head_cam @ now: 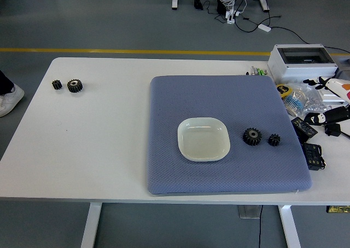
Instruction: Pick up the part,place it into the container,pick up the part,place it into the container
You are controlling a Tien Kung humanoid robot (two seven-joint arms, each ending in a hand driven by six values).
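A pale green square dish (203, 139) sits empty in the middle of a blue-grey mat (224, 100). Just right of the dish lie two black gears on the mat: a larger one (252, 136) and a smaller one (274, 140). Two more black gears rest on the bare white table at the far left, a small one (57, 84) and a larger one (74, 85). Only my right hand shows in the head view.
A grey plastic box (302, 62) stands at the table's back right. Cables, a tape roll, black adapters (313, 155) and other clutter lie along the right edge. A shoe (10, 99) of a person shows at the left edge on the floor.
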